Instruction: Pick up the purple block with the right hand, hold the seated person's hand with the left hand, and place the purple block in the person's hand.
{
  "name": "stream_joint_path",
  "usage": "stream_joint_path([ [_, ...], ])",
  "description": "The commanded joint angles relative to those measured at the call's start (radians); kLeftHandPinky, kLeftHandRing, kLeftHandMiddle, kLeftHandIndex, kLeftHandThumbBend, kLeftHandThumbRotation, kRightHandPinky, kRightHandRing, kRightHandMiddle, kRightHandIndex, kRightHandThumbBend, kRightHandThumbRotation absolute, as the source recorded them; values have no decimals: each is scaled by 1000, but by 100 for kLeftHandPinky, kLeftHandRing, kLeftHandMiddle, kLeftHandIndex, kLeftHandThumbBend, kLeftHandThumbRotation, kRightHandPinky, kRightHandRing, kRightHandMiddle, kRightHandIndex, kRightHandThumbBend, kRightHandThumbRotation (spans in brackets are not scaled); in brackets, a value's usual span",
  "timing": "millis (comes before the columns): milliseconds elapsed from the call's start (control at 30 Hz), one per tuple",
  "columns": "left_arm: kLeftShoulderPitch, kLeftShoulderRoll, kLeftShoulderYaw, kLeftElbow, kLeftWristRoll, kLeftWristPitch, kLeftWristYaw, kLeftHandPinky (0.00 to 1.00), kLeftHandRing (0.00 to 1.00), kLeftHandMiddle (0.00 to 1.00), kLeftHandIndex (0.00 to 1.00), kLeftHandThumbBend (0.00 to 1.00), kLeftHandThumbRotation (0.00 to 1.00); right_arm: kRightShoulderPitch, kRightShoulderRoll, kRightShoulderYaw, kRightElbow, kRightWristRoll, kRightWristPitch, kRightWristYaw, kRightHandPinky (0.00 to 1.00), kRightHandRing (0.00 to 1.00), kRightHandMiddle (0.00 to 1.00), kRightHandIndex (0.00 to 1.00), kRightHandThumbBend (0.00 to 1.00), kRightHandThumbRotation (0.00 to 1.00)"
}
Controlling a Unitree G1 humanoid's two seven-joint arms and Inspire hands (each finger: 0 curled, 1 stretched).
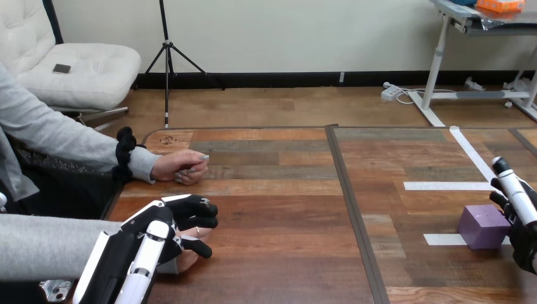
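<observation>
Left hand [166, 223] curls round the person's hand [187, 258] beneath it — likely steadying it; right hand [520, 221] touches the purple block [482, 226] beside it — grip unclear.

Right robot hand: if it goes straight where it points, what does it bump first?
Probably the table top beyond the purple block: the right robot hand sits against its right side, pointing past it and slightly down, though depth is unclear.

right hand [520, 221] cut off by edge
</observation>
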State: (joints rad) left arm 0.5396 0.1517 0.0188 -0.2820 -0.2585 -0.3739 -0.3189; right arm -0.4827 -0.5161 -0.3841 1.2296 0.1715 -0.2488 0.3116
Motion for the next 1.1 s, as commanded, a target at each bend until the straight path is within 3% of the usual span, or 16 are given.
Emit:
stream_joint_path([
  [0, -35, -2, 12, -50, 1, 2, 11, 47, 67, 67, 63, 20, 83, -54, -12, 20, 2, -17, -35, 2, 99, 96, 95, 92, 68, 55],
  [200, -35, 1, 12, -51, -1, 0, 11, 47, 67, 68, 63, 25, 83, -38, -22, 76, 1, -91, -53, -28, 96, 95, 94, 91, 68, 54],
  [400, -43, 5, 18, -29, -6, -20, -2, 47, 67, 68, 63, 21, 83, -29, -27, 119, -1, -153, -53, -80, 92, 95, 95, 89, 72, 50],
  [600, -43, 5, 21, -27, -9, -20, -5, 46, 68, 68, 63, 19, 85, -16, -23, 134, -2, -174, -74, -92, 90, 95, 96, 88, 79, 46],
  [833, -46, 4, 26, -22, -18, -21, -14, 45, 68, 68, 62, 25, 87, -3, -19, 141, -3, -185, -88, -99, 89, 94, 94, 88, 90, 43],
  [1067, -46, 3, 28, -26, -20, -19, -16, 43, 68, 68, 62, 27, 90, 8, -18, 144, 1, -182, -112, -90, 88, 92, 92, 88, 93, 37],
])
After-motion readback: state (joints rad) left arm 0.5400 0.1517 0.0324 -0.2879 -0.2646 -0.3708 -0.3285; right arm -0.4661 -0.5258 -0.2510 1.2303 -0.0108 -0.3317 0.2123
